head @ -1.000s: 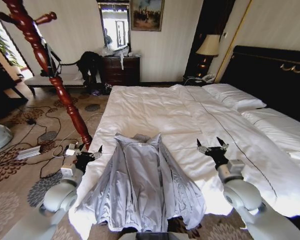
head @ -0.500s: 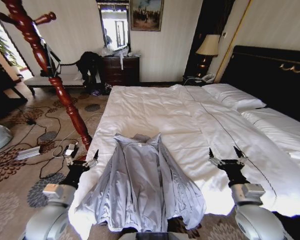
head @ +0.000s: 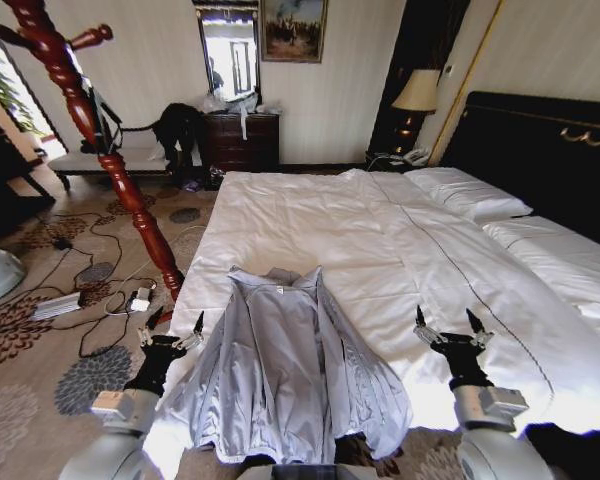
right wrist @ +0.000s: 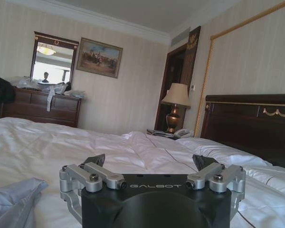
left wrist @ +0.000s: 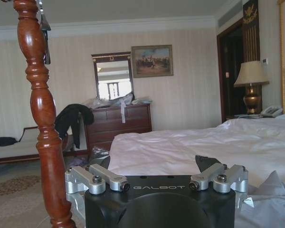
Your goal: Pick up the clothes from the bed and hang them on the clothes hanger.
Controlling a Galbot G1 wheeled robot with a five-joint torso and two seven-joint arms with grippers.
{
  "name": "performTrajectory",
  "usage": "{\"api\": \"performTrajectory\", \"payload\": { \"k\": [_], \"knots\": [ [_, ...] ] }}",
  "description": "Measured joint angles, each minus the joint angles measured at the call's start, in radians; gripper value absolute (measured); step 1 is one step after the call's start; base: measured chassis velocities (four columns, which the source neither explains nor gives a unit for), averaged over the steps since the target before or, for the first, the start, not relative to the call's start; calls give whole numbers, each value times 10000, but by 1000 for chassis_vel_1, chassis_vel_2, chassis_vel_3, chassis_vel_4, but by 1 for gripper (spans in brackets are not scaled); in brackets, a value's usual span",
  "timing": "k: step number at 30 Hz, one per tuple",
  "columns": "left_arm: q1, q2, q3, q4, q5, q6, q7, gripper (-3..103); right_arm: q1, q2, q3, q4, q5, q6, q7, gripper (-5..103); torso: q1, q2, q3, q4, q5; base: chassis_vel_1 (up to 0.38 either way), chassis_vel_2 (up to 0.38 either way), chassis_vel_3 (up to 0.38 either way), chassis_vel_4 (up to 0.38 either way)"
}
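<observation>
Lower centre of the head frame: clothes (head: 285,365), a light grey jacket, lie spread flat on the near end of the bed (head: 380,230), collar toward the far side, hem at the bed's edge. My left pincer (head: 171,335) sits lower left, spread wide, just beside the jacket's left sleeve, not touching. My right pincer (head: 450,330) sits lower right over bare white sheet, also spread wide, well apart from the jacket. Red wooden post (head: 100,140) stands at upper left, on the carpet beside the bed. Left wrist view: same post (left wrist: 42,118) close by, jacket fabric (left wrist: 270,204) at the frame's lower right.
</observation>
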Motion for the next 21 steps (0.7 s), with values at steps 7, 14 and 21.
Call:
{"api": "performTrajectory", "payload": {
  "k": [7, 14, 21],
  "knots": [
    [-101, 178, -168, -433, -291, 672, -417, 100, -91, 273, -377, 29, -365, 17, 0, 100, 1, 0, 1, 1, 0, 0, 0, 0, 0],
    [-1149, 1496, -1545, -1358, -2777, 2222, -1755, 100, -127, 402, -632, 131, -526, 27, 34, 100, 1, -1, 1, -10, 0, 0, 0, 0, 0],
    [-2126, 4039, -4930, -1407, -6880, 3586, -2939, 100, -132, 168, -953, 37, -441, 23, 70, 100, 2, -1, 2, -8, 0, 0, 0, 0, 0]
  ]
}}
